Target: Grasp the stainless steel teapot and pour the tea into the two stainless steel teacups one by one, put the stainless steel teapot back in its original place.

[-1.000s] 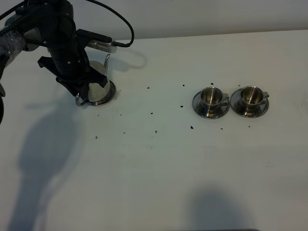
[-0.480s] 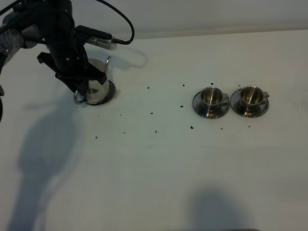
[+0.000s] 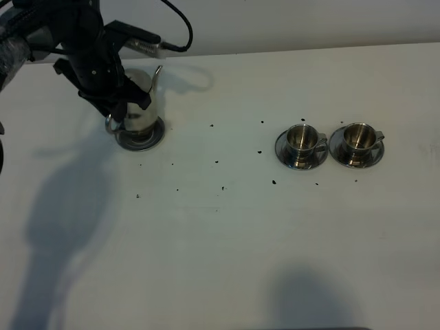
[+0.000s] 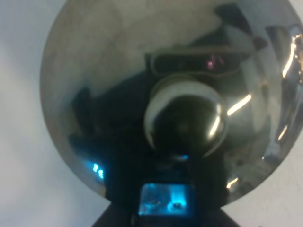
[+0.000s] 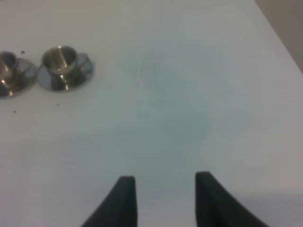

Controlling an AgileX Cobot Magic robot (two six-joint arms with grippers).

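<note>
The stainless steel teapot (image 3: pixel 143 111) hangs just above its round steel saucer (image 3: pixel 141 140) at the far left, spout (image 3: pixel 157 75) pointing away. My left gripper (image 3: pixel 115 108) is shut on its handle side. In the left wrist view the domed lid (image 4: pixel 94 85) and its knob (image 4: pixel 184 118) fill the picture, and the fingers are hidden. The two steel teacups (image 3: pixel 301 137) (image 3: pixel 357 135) stand on their saucers at the right. They also show in the right wrist view (image 5: pixel 59 57) (image 5: pixel 4 66). My right gripper (image 5: pixel 161 196) is open and empty above bare table.
Small dark specks (image 3: pixel 217 162) lie scattered on the white table (image 3: pixel 227 240) between the teapot and the cups. The left arm's cable (image 3: pixel 180 27) loops above the teapot. The table's far right edge (image 5: pixel 279 38) shows in the right wrist view.
My left gripper has risen with the teapot. The pot has come up off its saucer, and more of the saucer shows. The cups have not moved.
</note>
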